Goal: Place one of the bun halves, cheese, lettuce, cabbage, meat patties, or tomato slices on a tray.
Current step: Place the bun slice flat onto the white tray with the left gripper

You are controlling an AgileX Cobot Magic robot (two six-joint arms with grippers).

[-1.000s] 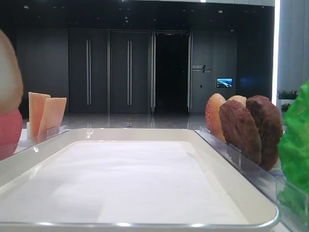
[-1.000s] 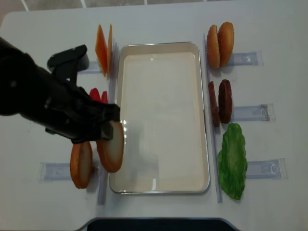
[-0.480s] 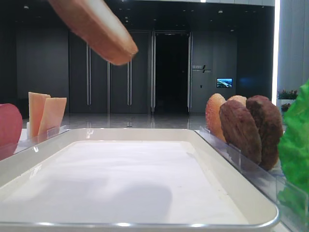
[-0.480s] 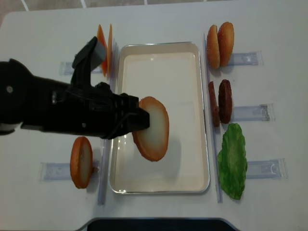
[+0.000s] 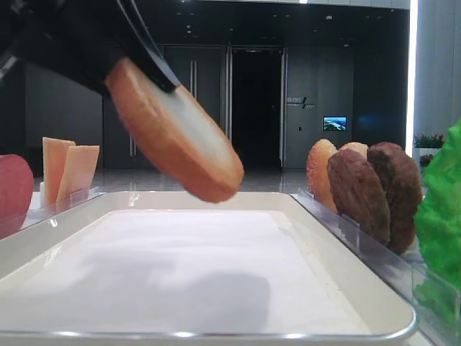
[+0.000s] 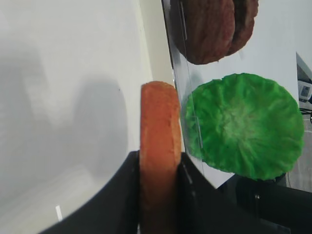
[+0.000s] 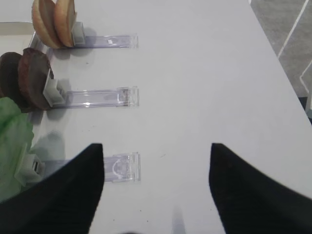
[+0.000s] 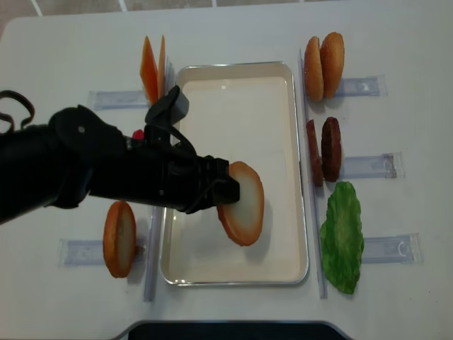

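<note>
Bun half (image 8: pixel 243 202), a thick golden disc with a pale flat face, is clamped edge-on by the left gripper (image 8: pixel 221 193) and held tilted above the tray (image 8: pixel 233 279), over the liner toward its right rim, not yet touching it. It is judged light, stiff enough to keep its shape, and best pinched across its thickness at the rim. The right gripper (image 7: pixel 156 187) is seen spread wide and empty over bare table.

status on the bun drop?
Left pincer shut on bun half, tilted above tray, not down. Right pincer open, idle. Tray liner bare below.
</note>
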